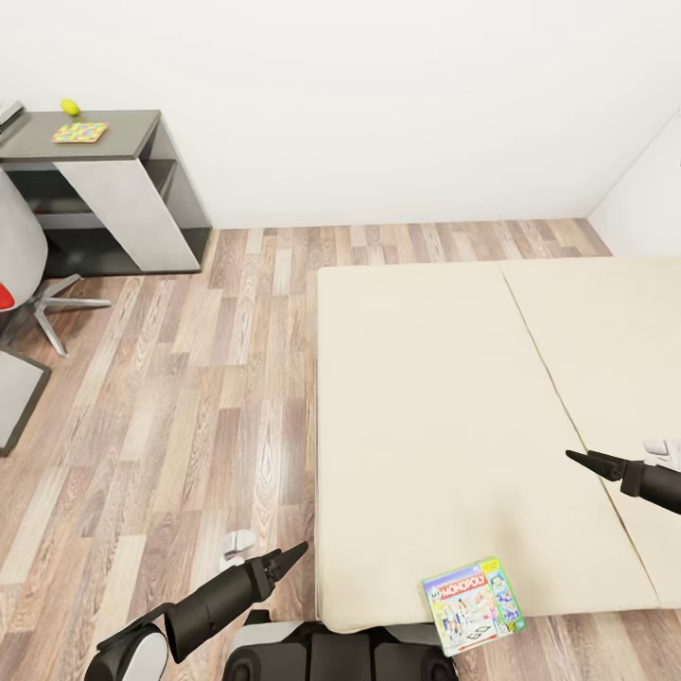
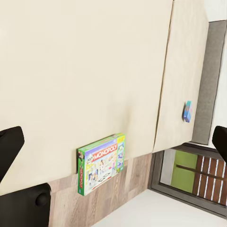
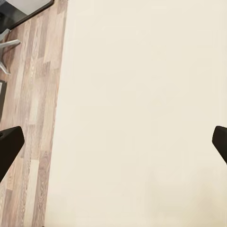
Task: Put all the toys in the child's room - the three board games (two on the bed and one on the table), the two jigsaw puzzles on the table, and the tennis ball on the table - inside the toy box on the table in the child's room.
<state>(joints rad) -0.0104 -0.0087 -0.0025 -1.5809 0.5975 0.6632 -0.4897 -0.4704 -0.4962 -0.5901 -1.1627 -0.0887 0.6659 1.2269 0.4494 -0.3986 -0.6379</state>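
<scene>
the bed (image 1: pixel 454 416) takes up most of the room ahead, its beige mattress split by a seam, with wood floor (image 1: pixel 189 397) beside it. the dark grey table (image 1: pixel 104 180) stands against the far wall, well apart from the bed, with a grey chair (image 1: pixel 28 274) cut off at the edge of sight. the left gripper (image 1: pixel 288 558) hangs over the floor just beside the bed's near corner; in its wrist view the fingers (image 2: pixel 9 149) stand wide apart with nothing between them. the right gripper (image 1: pixel 591 462) hovers over the mattress, its fingertips (image 3: pixel 9 144) also spread wide and empty. the monopoly box (image 1: pixel 471 605) lies at the bed's near edge, overhanging it slightly. a small blue box (image 2: pixel 187 111) sits near another edge of the mattress, too small to read. on the table lie a jigsaw puzzle (image 1: pixel 79 132) and, just behind it, a yellow tennis ball (image 1: pixel 69 106).
</scene>
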